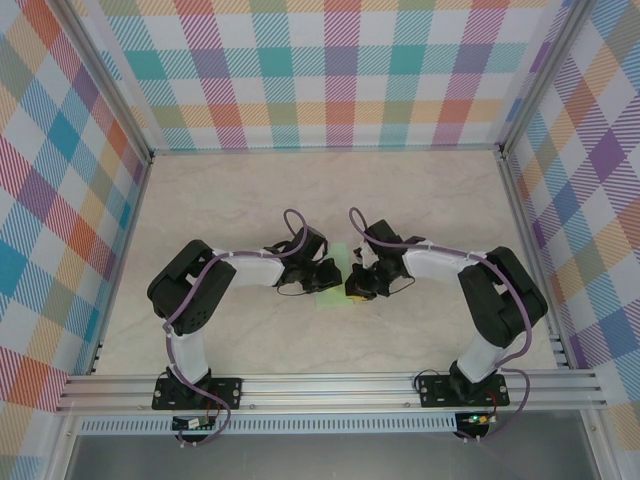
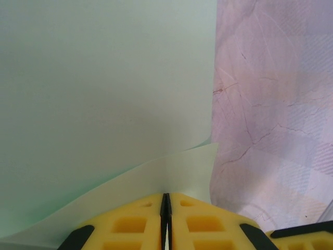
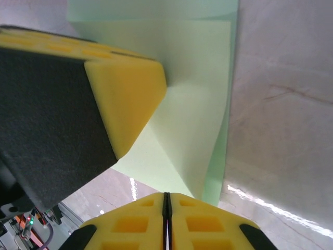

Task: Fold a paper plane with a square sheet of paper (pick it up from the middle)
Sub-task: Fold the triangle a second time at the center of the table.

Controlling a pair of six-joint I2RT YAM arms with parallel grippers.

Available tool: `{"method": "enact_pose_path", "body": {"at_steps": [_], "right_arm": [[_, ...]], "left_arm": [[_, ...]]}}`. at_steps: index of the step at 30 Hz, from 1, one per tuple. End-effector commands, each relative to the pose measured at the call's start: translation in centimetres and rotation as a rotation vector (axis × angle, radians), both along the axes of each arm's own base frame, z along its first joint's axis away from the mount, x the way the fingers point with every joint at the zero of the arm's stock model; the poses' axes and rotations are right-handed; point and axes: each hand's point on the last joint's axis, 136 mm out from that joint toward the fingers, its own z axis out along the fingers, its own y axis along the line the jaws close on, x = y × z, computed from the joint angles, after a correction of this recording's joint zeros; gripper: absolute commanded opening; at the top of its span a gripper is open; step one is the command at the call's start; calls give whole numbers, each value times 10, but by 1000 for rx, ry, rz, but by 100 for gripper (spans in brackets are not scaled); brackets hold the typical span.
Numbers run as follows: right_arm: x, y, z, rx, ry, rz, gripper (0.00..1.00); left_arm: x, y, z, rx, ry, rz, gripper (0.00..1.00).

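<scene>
1. We are seeing our left gripper (image 2: 166,196) pinching a raised flap of the green paper (image 2: 104,94), its yellow pads pressed together.
2. Our right gripper (image 3: 166,195) is sitting pressed shut at the paper's edge. Whether it is gripping, we cannot tell.
3. The paper is lying mid-table (image 1: 420,200) between both grippers, with the left one crowding the right camera.

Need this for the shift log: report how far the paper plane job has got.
Done: the paper already has folds, with a diagonal crease and overlapping layers. In hand: the left gripper and right gripper are both shut, tips against the paper, apparently pressing a fold flat. Left: no pointed nose or wings are visible yet, so more folds likely remain.
</scene>
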Motion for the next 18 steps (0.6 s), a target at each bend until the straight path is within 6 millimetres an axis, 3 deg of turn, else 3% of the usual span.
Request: {"method": "enact_pose_path", "body": {"at_steps": [1, 8, 18], "right_arm": [[-8, 5, -4, 14, 23, 9, 10], [-10, -6, -24, -84, 38, -2, 9], [-10, -12, -30, -127, 42, -4, 9]], "left_arm": [[-8, 18, -26, 109, 61, 42, 11], [-7, 17, -26, 107, 63, 47, 11], [-6, 20, -25, 121, 60, 58, 11]]}}
